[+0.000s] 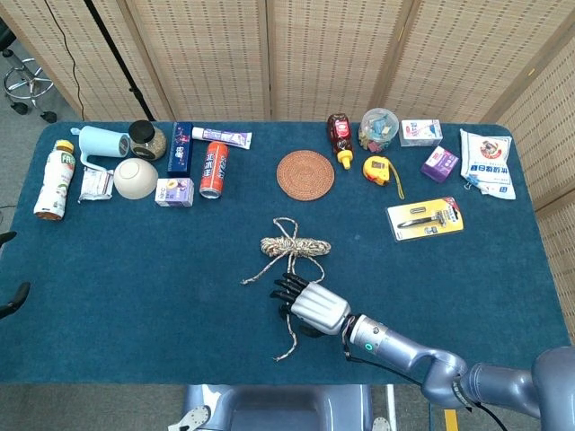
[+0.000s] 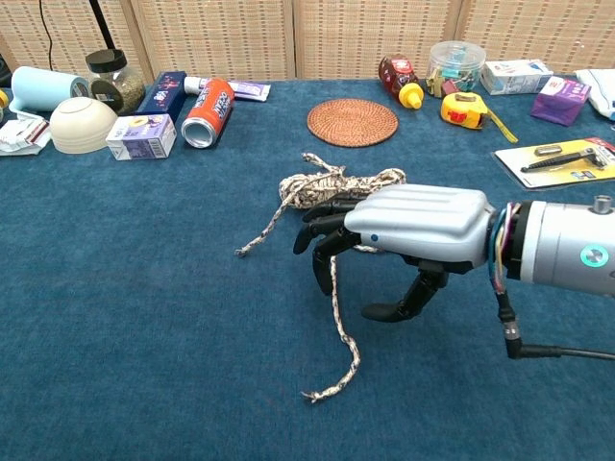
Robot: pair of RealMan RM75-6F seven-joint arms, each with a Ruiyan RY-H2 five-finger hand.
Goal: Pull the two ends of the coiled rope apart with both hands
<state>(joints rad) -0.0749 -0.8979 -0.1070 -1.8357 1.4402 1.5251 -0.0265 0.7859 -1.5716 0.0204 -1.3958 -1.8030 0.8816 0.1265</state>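
The right hand (image 2: pixel 399 235), fingers spread and apparently gripping nothing, hovers over the long tail (image 2: pixel 336 303) trailing toward the robot from the coiled rope (image 1: pixel 295 245) at mid-table, just behind it; left hand's fingertips just visible at the head view's left edge.

Both views bright, evenly lit from overhead; shadows soft and short. Right robot hand (image 2: pixel 413 230) casts faint shadow on blue desk (image 2: pixel 144 317) beneath it. Faint sheen on its silver shell. Focus sharp throughout, no motion blur. Slight wide-angle stretch at chest-view edges
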